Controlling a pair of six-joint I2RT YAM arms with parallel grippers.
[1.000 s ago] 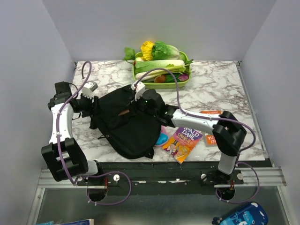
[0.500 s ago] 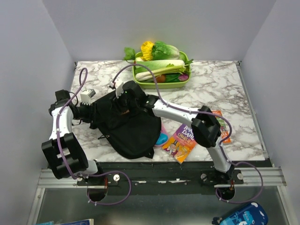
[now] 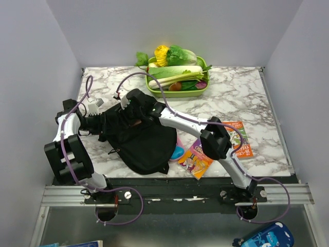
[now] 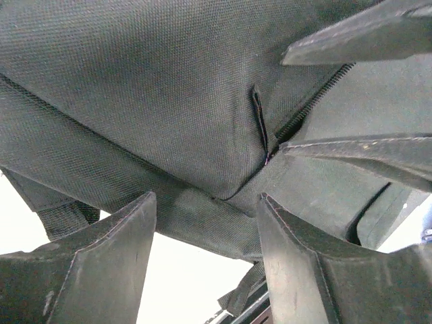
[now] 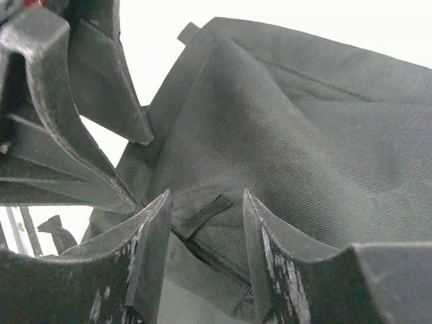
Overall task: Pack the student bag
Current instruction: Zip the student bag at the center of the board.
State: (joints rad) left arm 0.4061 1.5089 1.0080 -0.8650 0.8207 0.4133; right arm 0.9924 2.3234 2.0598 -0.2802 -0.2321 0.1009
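Note:
The student bag point(image 3: 141, 141) is a black fabric backpack lying at the table's front left. My left gripper point(image 3: 103, 122) is at its upper left edge. In the left wrist view this gripper point(image 4: 207, 199) is open, and a fold of the bag point(image 4: 169, 135) lies across just beyond its fingertips. My right gripper point(image 3: 128, 109) reaches across the bag to the same corner. It point(image 5: 206, 196) is open too, over a zip point(image 5: 216, 260) and a small strap tab point(image 5: 206, 212). The two grippers stand close together, each with its fingers in the other's wrist view.
A purple picture book point(image 3: 198, 159) and an orange book point(image 3: 237, 139) lie right of the bag. A pink and blue pencil case point(image 3: 177, 152) peeks out at the bag's right edge. A green tray point(image 3: 177, 94) of vegetables stands at the back.
My right arm has swung left across the bag to its upper left corner, uncovering the orange book, and its jaws have opened wider. The left gripper has stayed at the bag's left edge.

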